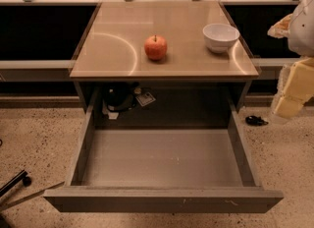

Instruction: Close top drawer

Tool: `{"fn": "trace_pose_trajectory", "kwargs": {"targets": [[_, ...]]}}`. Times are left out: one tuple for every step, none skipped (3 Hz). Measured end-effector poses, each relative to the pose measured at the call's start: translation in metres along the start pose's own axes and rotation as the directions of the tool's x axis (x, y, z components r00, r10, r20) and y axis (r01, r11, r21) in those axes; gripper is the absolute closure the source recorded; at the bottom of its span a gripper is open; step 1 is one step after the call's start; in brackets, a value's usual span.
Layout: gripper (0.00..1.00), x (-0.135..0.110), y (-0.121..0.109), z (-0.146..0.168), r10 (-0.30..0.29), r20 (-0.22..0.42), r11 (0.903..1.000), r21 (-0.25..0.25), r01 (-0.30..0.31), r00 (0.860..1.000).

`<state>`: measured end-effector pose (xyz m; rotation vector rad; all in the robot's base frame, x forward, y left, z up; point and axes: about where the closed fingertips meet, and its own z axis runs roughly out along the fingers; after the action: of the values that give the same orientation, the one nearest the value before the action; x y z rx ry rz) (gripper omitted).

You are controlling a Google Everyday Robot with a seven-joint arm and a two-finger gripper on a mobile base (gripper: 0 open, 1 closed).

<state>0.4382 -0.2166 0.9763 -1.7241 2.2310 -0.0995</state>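
One top drawer [162,203] pulled far out below table [117,30] front edge, apple [155,47] and bowl [221,36] on top, gripper [294,87] beyond right edge, open or closed indeterminate

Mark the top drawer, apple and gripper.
Wide grey metal top drawer [162,200], camera view: front panel.
Round red apple [155,47], camera view: middle.
Pale yellow gripper [287,105], camera view, at right edge: lower tip.
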Motion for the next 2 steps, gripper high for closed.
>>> {"fn": "trace_pose_trajectory", "kwargs": {"targets": [[0.00, 0.002, 0.002, 0.008, -0.005, -0.004, 1.0000, 0.005, 0.005, 1.000], [0.00, 0.001, 0.016, 0.045, -0.022, 0.018, 0.9983, -0.053, 0.023, 1.000]]}}
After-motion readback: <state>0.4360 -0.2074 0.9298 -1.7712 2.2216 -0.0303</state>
